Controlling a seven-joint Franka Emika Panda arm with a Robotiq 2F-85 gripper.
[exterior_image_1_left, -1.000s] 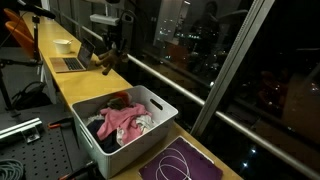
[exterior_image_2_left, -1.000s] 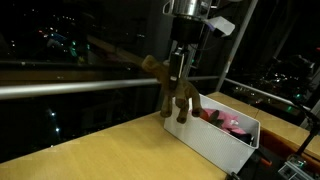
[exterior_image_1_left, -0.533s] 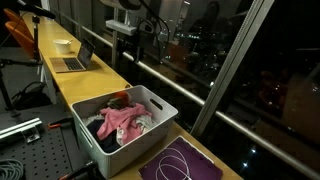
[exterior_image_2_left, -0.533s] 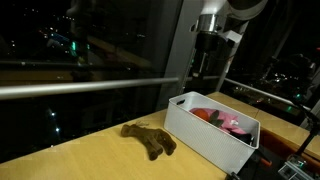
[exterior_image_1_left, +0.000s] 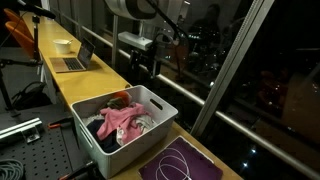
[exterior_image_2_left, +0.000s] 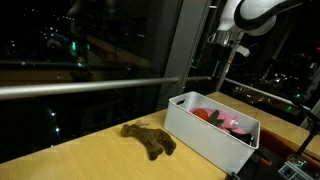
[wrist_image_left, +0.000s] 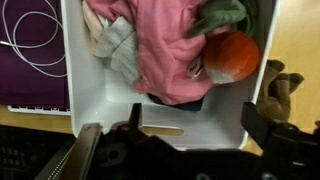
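Observation:
My gripper is open and empty, its two dark fingers spread wide over the near wall of a white bin. The bin holds a pink garment, an orange round thing and a green cloth. In both exterior views the gripper hangs well above the bin. A brown plush toy lies on the wooden table just outside the bin; the wrist view catches it at the right edge.
A purple mat with a coiled white cable lies beside the bin. Farther along the table stand a laptop and a small bowl. Dark windows with a railing run behind the table.
A second ago the gripper held the brown plush toy above the table. It has let go; the toy lies on the table, and the gripper has moved over the bin.

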